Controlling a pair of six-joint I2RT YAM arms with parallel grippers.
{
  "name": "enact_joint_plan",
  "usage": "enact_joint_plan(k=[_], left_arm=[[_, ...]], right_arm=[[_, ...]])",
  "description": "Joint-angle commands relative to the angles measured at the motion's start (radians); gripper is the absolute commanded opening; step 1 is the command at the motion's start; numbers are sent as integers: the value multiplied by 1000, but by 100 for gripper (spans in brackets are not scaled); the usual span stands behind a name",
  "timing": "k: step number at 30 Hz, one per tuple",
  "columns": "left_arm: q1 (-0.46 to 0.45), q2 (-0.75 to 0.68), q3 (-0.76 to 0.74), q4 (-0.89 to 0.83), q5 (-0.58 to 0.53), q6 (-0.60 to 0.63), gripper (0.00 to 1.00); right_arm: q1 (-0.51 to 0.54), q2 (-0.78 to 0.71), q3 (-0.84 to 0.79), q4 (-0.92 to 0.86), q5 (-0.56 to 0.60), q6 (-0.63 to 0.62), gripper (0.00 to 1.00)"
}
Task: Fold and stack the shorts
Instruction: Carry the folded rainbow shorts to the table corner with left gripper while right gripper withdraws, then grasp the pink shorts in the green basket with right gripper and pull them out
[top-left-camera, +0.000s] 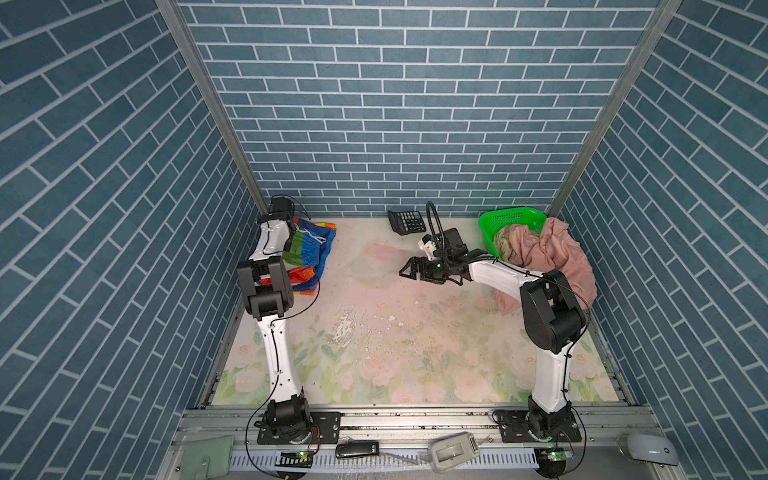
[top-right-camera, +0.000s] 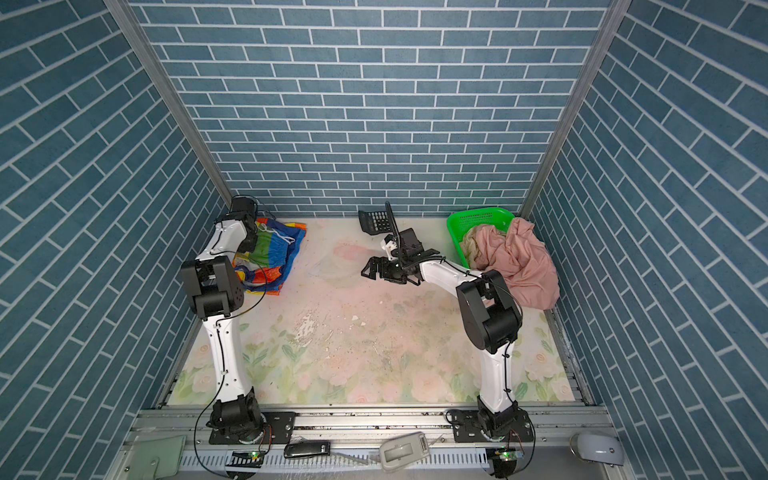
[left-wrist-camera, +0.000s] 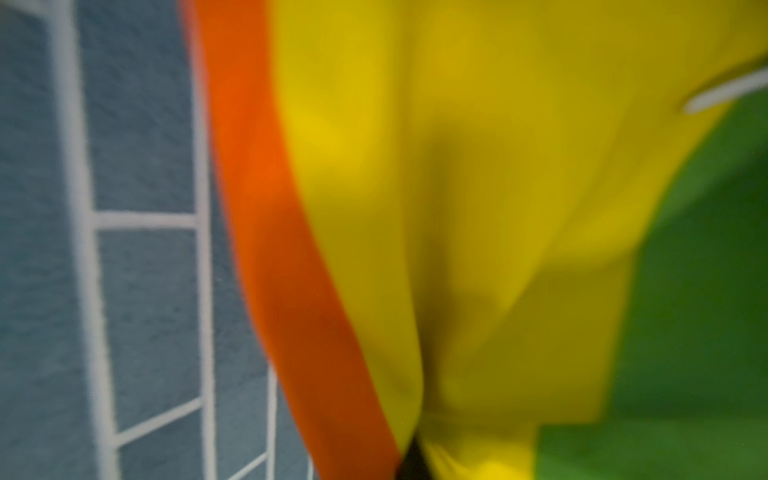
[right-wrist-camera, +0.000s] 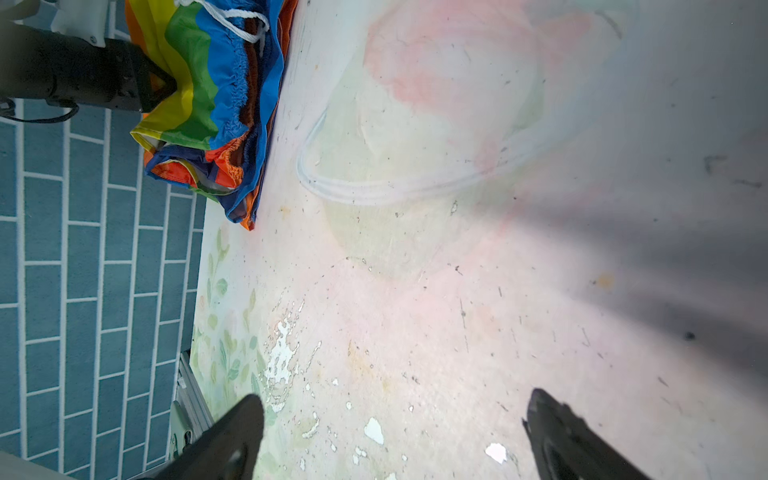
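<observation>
So the green basket (top-left-camera: 512, 219) sits in the far right corner of the bench (top-left-camera: 374, 345), standing upright with its open side facing up. The beige shorts (top-left-camera: 504, 246) are crumpled inside it, and the pink shorts (top-left-camera: 559, 259) are partly in there too, but most of that pair spills over the rim and hangs down onto the bench along the right edge, behind the right arm's elbow. The rainbow shorts (top-left-camera: 312, 251) aren't in any container; they're folded in a flat pile in the far left corner, with the white drawstring (top-left-camera: 319, 240) lying on top. The left pincer (right-wrist-camera: 160, 89) is right up against that pile on the yellow stripe. Its own wrist camera is just a blur of orange, yellow and green cloth, so it's probably touching the fabric, but I honestly can't tell whether the jaws are apart or pinching anything. The right pincer (right-wrist-camera: 395, 432) is spread wide with nothing between its fingers (right-wrist-camera: 232, 436), hanging over bare bench around the middle, toward the far side, pointing at the rainbow pile but well apart from it. There's also a black calculator (top-left-camera: 407, 221) at the far edge, about halfway along the back wall.
</observation>
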Motion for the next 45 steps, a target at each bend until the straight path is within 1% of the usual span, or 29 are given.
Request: enact_joint_plan(k=[1, 3, 5, 7, 9, 11, 14, 15, 18, 20, 23, 24, 25, 27, 31, 33, 34, 35, 36, 38, 39, 40, 41, 43, 44, 45], left_arm=[[3, -15, 29, -51, -40, -51, 69], [3, -54, 32, -92, -25, -99, 99], [-1, -100, 32, -130, 14, -145, 100], [-25, -166, 13, -147, 51, -168, 100], [-73, -242, -25, -141, 61, -171, 100], [-151, -330, -80, -108, 51, -159, 100], [-315, -462, -173, -29, 26, -119, 100], [-384, -495, -201, 9, -8, -99, 100], [-581, -559, -254, 99, -63, -36, 100], [-698, -562, -258, 133, -96, -41, 100], [-842, -535, -236, 136, -60, -82, 100], [-883, -523, -234, 141, -21, -100, 100], [-915, -512, -233, 148, 6, -111, 100], [-975, -484, -227, 161, 45, -153, 99], [-1037, -435, -208, 173, 118, -213, 100], [-1052, -413, -189, 162, 144, -239, 100], [-1056, -406, -180, 155, 163, -247, 100], [-1062, -402, -173, 153, 185, -257, 100], [-1068, -399, -174, 158, 193, -270, 100], [-1080, -396, -187, 176, 227, -296, 100], [-1087, -393, -193, 181, 238, -305, 100], [-1094, -390, -196, 187, 229, -310, 100], [-1101, -388, -200, 191, 211, -311, 100], [-1111, -390, -205, 199, 195, -306, 100], [-1113, -395, -209, 200, 192, -304, 100], [-1115, -403, -209, 201, 187, -302, 99]], right_arm=[[-36, -53, -15, -22, -16, -6, 99], [-67, -108, -34, -39, -6, -6, 99], [-103, -172, -44, -84, 17, -20, 99], [-145, -256, -55, -142, 59, -47, 99], [-190, -345, -70, -201, 121, -73, 99], [-246, -433, -83, -269, 215, -99, 99], [-357, -530, -95, -363, 330, -120, 99], [-398, -558, -106, -382, 358, -120, 99], [-522, -629, -169, -388, 407, -109, 99], [-581, -649, -206, -389, 430, -119, 99], [-651, -626, -231, -401, 473, -148, 99], [-669, -607, -234, -401, 464, -152, 99], [-681, -591, -236, -401, 462, -151, 99], [-692, -552, -237, -396, 424, -150, 99], [-693, -478, -240, -340, 407, -136, 98], [-693, -419, -219, -316, 394, -136, 91], [-692, -397, -210, -313, 388, -135, 89], [-692, -371, -197, -311, 383, -136, 84], [-692, -351, -189, -306, 379, -136, 77], [-692, -330, -181, -296, 371, -128, 68], [-692, -327, -184, -287, 364, -121, 62], [-693, -326, -185, -280, 358, -118, 57], [-692, -328, -185, -275, 356, -116, 48], [-690, -338, -174, -281, 374, -124, 18], [-690, -348, -164, -290, 378, -132, 7], [-690, -360, -150, -300, 381, -138, 1]])
